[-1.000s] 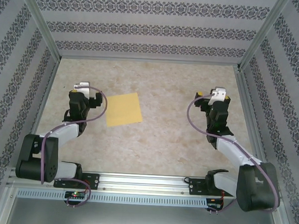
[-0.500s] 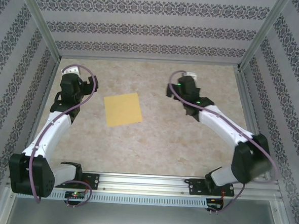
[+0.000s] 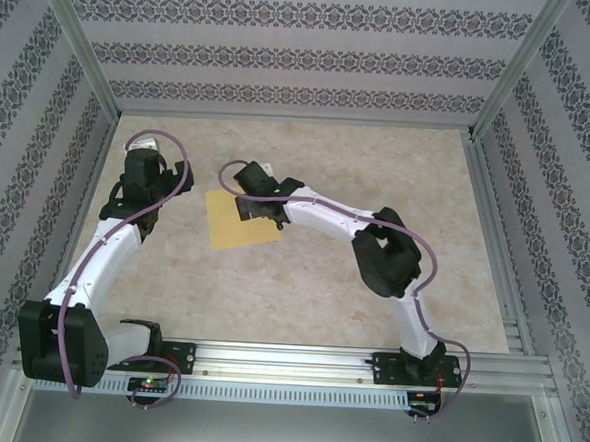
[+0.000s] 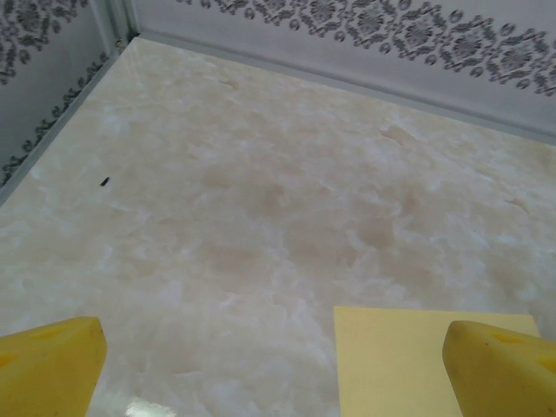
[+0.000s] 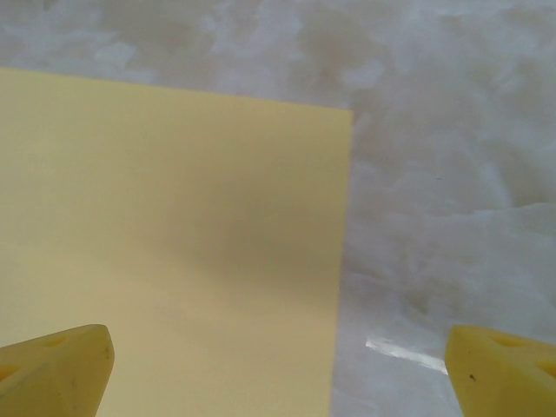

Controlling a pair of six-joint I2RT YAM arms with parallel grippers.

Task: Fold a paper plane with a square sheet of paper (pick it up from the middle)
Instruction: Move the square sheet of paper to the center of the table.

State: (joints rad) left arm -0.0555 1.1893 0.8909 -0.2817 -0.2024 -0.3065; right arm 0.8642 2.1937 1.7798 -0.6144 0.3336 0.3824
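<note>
The square sheet of paper (image 3: 236,229) is plain yellow-orange and lies flat and uncreased on the marble-look table, left of centre. My right gripper (image 3: 244,196) reaches across from the right and hovers over the sheet's far right part. In the right wrist view its yellow fingertips stand wide open, with the sheet (image 5: 174,234) below and its right edge running between them (image 5: 280,373). My left gripper (image 3: 142,177) is open to the left of the sheet, apart from it. In the left wrist view the sheet's corner (image 4: 417,360) lies by my left gripper's (image 4: 274,373) right fingertip.
Patterned walls and aluminium frame posts (image 3: 80,48) enclose the table on three sides. The right arm's elbow (image 3: 385,255) rises over the table's right part. A small dark speck (image 4: 104,182) lies on the tabletop near the left wall.
The right arm has swung far left across the table, and its gripper now hangs over the sheet. The left arm stretched forward a second ago and has barely moved since.
</note>
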